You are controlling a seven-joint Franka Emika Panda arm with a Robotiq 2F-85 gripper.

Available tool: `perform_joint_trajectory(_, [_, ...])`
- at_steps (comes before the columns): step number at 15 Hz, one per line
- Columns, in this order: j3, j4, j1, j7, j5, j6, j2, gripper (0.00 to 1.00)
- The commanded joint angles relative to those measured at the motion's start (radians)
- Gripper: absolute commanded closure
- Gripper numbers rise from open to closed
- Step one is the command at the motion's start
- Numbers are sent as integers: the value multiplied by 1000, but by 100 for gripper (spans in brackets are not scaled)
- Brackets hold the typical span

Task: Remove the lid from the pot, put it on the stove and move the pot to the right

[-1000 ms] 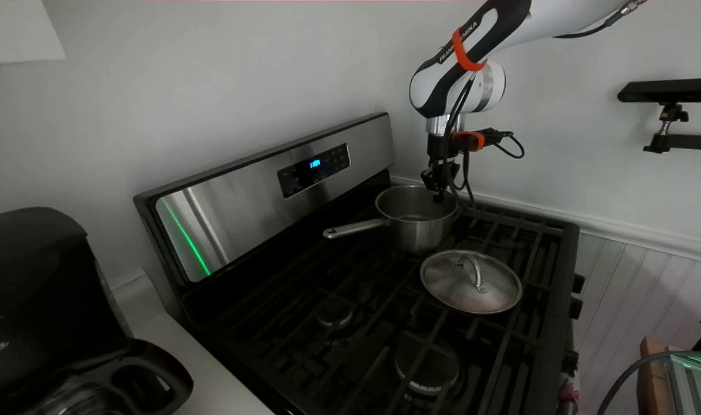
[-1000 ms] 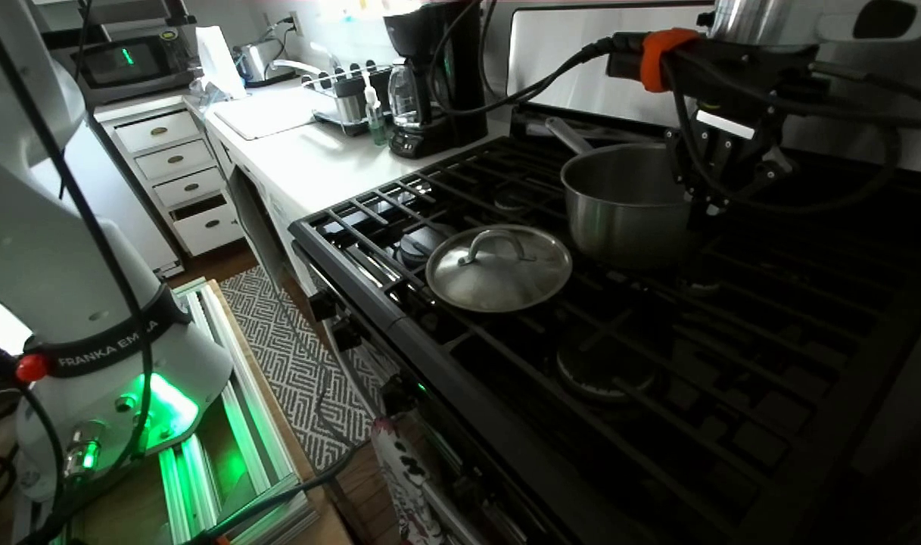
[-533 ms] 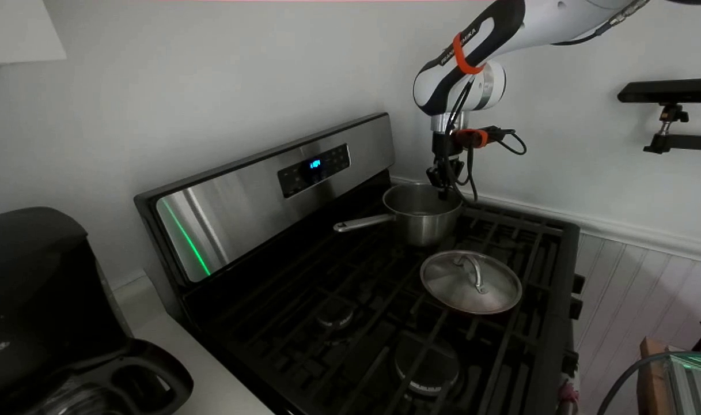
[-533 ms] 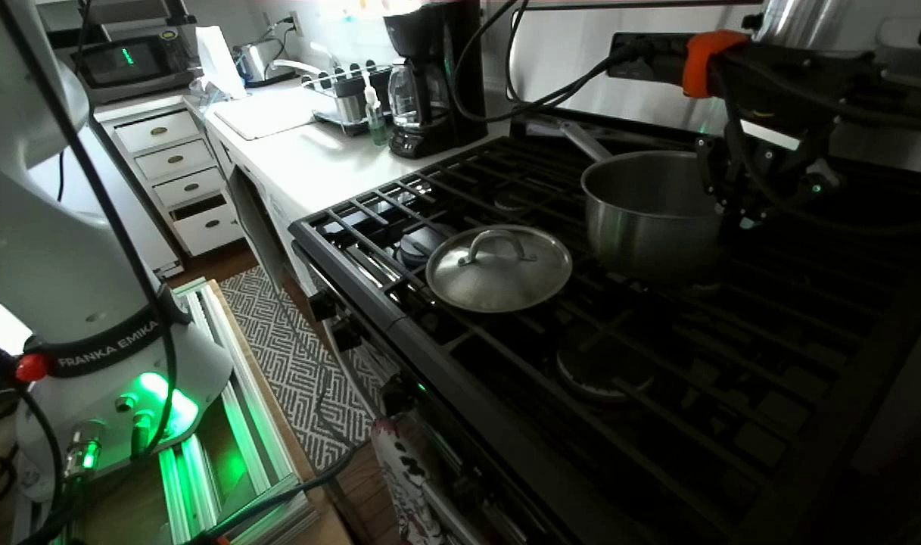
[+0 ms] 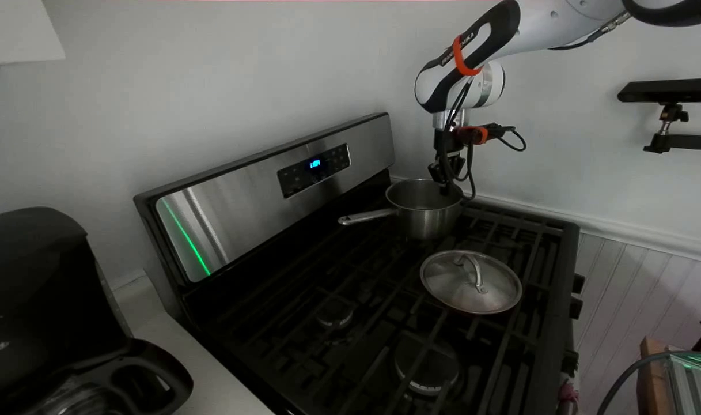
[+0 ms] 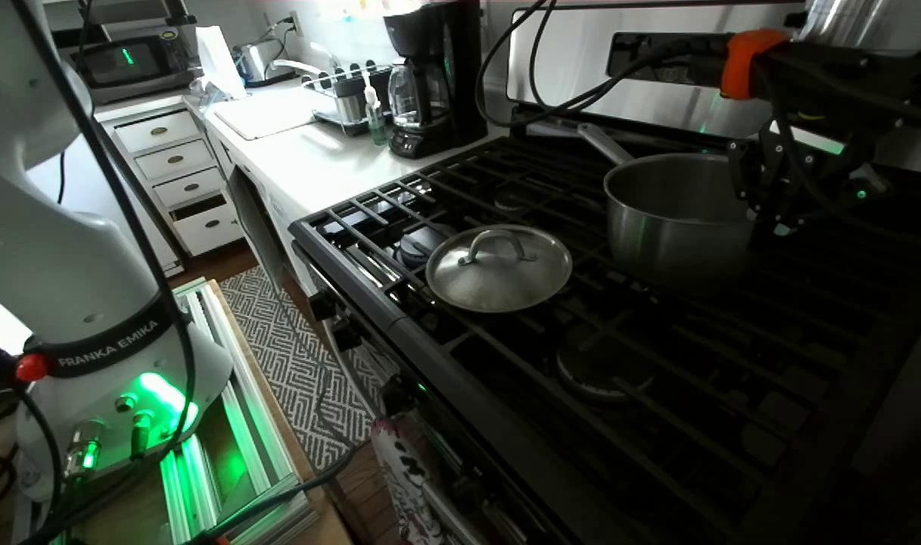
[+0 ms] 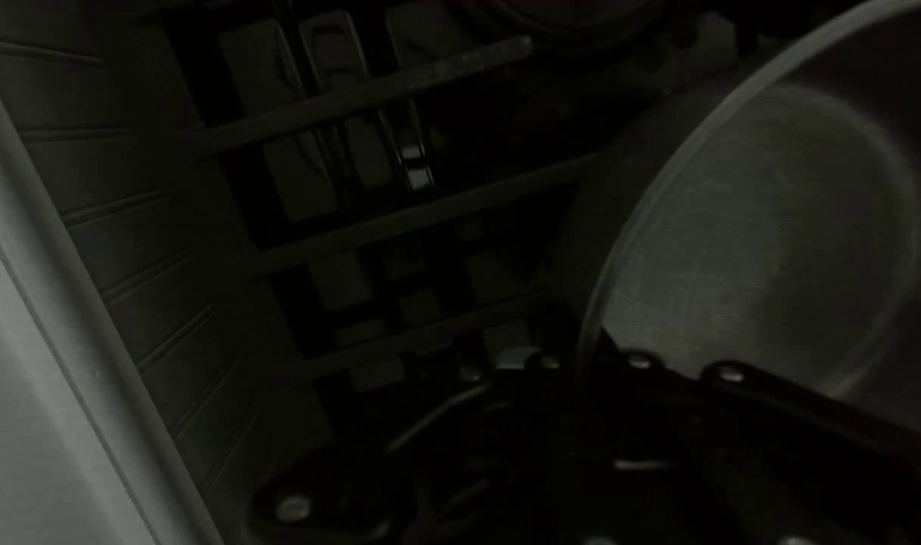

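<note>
In an exterior view, a shiny s/steel pot (image 5: 422,223), cylindrical w/ one straight handle (image 5: 363,217) pointing left, is toward the far end of the stove (image 5: 338,271), over black bar grates (image 5: 499,358); contact unclear. Nearer, the domed steel lid (image 5: 462,291) w/ arched loop (image 5: 474,271) lies on the grates. White-and-black arm (image 5: 534,34) reaches in from the right, wrist approx. vertical, gripper (image 5: 446,188) pointing down, jaws pinching the pot's right rim.

Arm (image 5: 534,31) bent, hand (image 5: 446,187) pointing down, clamped
</note>
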Motion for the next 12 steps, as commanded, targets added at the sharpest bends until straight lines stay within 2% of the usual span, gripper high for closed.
perform_joint_trajectory(1, [7, 79, -22, -21, 16, -40, 43, 92])
perform_joint_trajectory(2, [8, 82, -22, -22, 14, -41, 46, 68])
perform_joint_trajectory(4, [6, 85, -20, -17, 8, -38, 50, 64])
perform_joint_trajectory(5, [6, 86, -21, -18, 9, -38, 51, 58])
perform_joint_trajectory(12, [16, 33, -21, -27, 28, -10, -23, 10])
